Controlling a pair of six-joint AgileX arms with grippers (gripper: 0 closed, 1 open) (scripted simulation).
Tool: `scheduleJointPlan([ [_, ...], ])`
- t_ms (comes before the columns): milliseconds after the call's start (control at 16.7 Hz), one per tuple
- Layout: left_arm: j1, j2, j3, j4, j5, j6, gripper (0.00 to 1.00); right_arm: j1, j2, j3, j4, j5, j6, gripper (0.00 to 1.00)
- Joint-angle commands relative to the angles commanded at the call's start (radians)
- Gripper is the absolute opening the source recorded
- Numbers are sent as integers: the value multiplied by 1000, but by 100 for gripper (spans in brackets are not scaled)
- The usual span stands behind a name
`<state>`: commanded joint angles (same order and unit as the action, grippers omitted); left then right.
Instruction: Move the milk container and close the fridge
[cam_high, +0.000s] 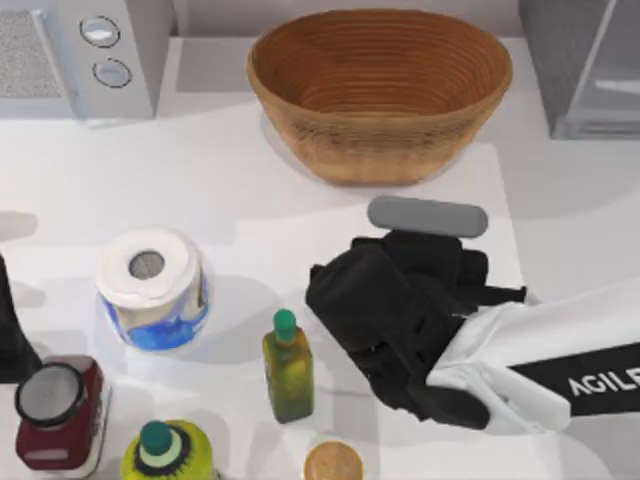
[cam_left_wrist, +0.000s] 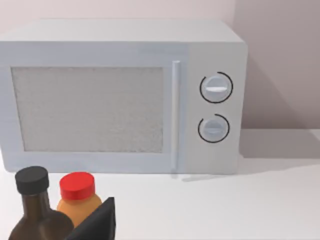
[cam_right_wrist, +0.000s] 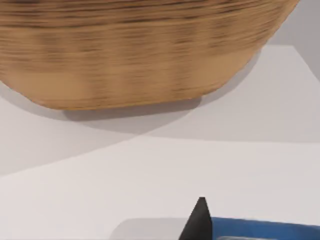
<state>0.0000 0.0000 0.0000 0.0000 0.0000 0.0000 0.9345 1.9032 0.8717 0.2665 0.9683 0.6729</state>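
Observation:
In the right wrist view a blue strip, the top of the milk container (cam_right_wrist: 265, 230), lies close beneath the camera, with the wicker basket (cam_right_wrist: 140, 50) beyond it. From above, my right gripper (cam_high: 398, 305) hovers over the middle of the table and covers the carton. The fridge (cam_high: 585, 70) stands at the back right corner, a grey box partly in view with a pale panel. My left arm (cam_high: 10, 335) is parked at the table's left edge.
Around the right gripper stand an olive-green bottle (cam_high: 288, 368), a blue-and-white paper roll (cam_high: 152, 288), a red jar (cam_high: 55, 412), a yellow-green bottle (cam_high: 165, 452) and a round brown lid (cam_high: 333, 463). The microwave (cam_high: 85, 55) is at the back left.

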Motion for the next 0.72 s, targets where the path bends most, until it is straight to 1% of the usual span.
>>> scheduleJointPlan([
  [180, 0, 0, 0, 0, 0, 0, 100, -8, -4, -6, 15, -13, -8, 0],
  [300, 0, 0, 0, 0, 0, 0, 100, -42, -22, -25, 59, -67, -39, 0],
  [480, 0, 0, 0, 0, 0, 0, 100, -153, -57, -83, 163, -205, -102, 0],
  [720, 0, 0, 0, 0, 0, 0, 100, -380, -113, -208, 344, -412, -217, 0],
])
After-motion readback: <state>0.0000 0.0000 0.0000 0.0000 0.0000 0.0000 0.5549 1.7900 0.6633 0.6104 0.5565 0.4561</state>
